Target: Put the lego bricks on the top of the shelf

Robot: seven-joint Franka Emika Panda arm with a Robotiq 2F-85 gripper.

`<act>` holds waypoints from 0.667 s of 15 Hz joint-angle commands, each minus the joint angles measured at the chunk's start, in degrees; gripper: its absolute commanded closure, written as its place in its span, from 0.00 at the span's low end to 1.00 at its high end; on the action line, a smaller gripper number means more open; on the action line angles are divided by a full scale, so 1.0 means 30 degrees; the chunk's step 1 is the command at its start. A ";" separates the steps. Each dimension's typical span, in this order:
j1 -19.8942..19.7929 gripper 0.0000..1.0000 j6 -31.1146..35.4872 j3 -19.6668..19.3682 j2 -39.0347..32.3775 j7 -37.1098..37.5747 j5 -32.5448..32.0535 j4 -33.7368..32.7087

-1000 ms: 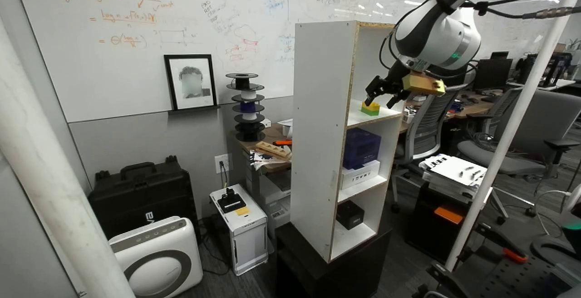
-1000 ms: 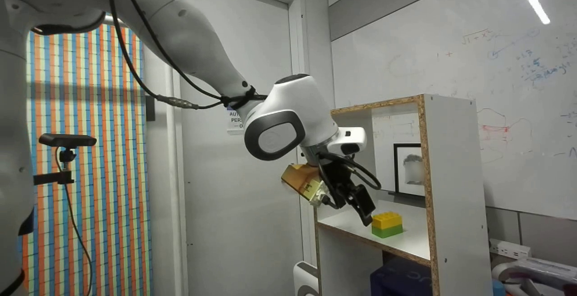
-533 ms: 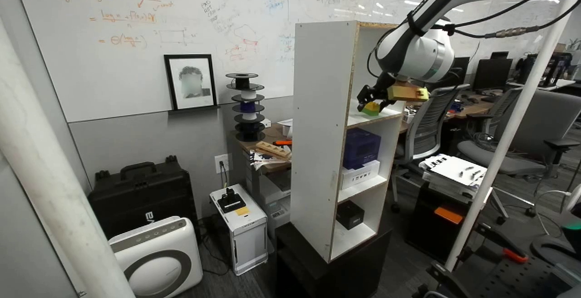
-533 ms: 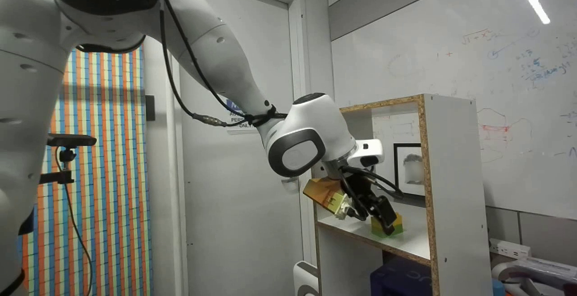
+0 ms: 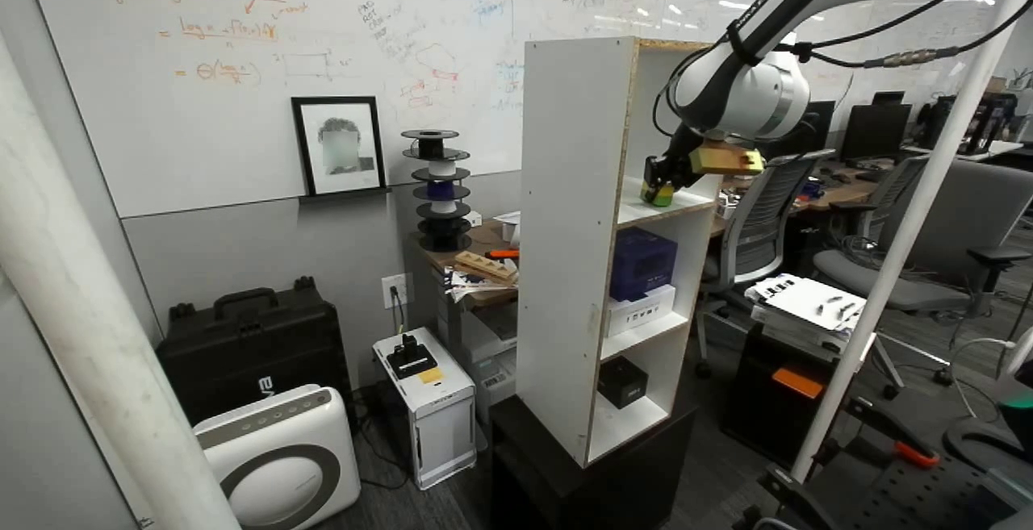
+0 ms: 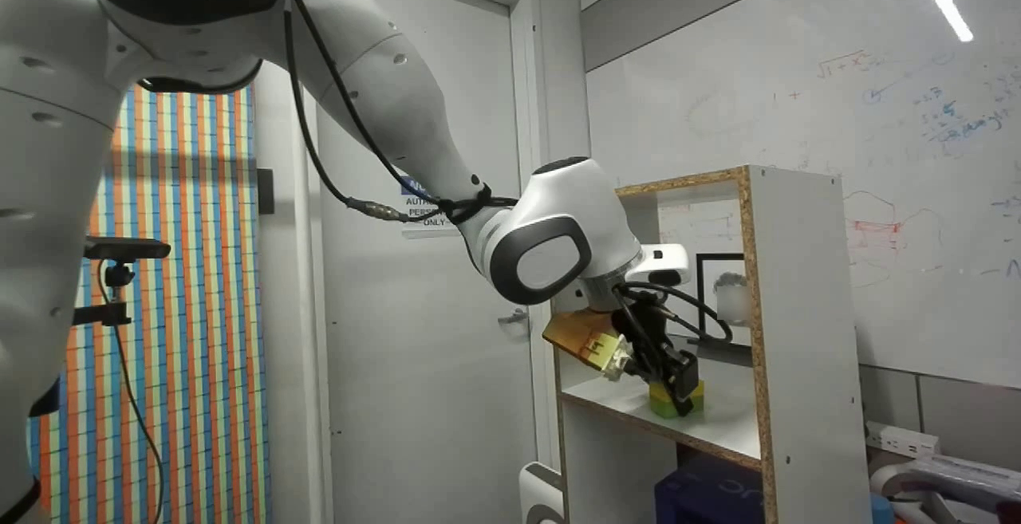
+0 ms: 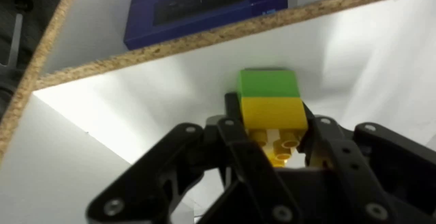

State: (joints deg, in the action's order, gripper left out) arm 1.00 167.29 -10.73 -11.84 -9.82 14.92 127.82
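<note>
The lego bricks (image 7: 274, 113), a yellow block stacked on a green one, are in the uppermost compartment of the white shelf (image 5: 575, 231). My gripper (image 7: 270, 106) is shut on them, one black finger (image 7: 233, 105) against each side. The yellow studs point back toward the palm in the wrist view. In both exterior views the gripper partly covers the bricks (image 6: 660, 401). They are at the compartment's floor board (image 6: 722, 431), near its front edge; whether they touch it I cannot tell. The shelf's top panel (image 6: 678, 183) lies above the gripper.
Side walls of the shelf (image 6: 806, 309) flank the gripper. A blue-purple box (image 5: 643, 262) sits on a white box (image 5: 643, 312) in the middle compartment, and a black box (image 5: 622, 382) is in the bottom one. A white pole (image 5: 912, 239) stands beside the arm.
The arm has reached down into the top compartment. Its open fingers have passed around the lego bricks and closed on them, and the bricks have shifted slightly.
</note>
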 commanded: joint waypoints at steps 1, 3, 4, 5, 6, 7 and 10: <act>-0.0921 0.84 -0.3825 0.0107 0.3283 0.1684 -0.2890 0.2150; -0.1464 0.84 -0.5947 0.0268 0.5423 0.1467 -0.3940 0.3485; -0.1655 0.84 -0.6621 0.0320 0.6483 0.1402 -0.4389 0.4090; -0.1822 0.84 -0.7531 0.0375 0.7544 0.1137 -0.4580 0.4569; -0.1879 0.84 -0.8151 0.0432 0.8624 0.0635 -0.4499 0.4959; -0.1862 0.83 -0.9004 0.0433 0.9668 0.0170 -0.4342 0.5186; -0.1555 0.83 -1.0954 0.0441 1.2372 -0.0477 -0.3804 0.4629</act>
State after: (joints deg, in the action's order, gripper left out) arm -3.71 139.37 -10.22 15.78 -9.21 2.52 141.20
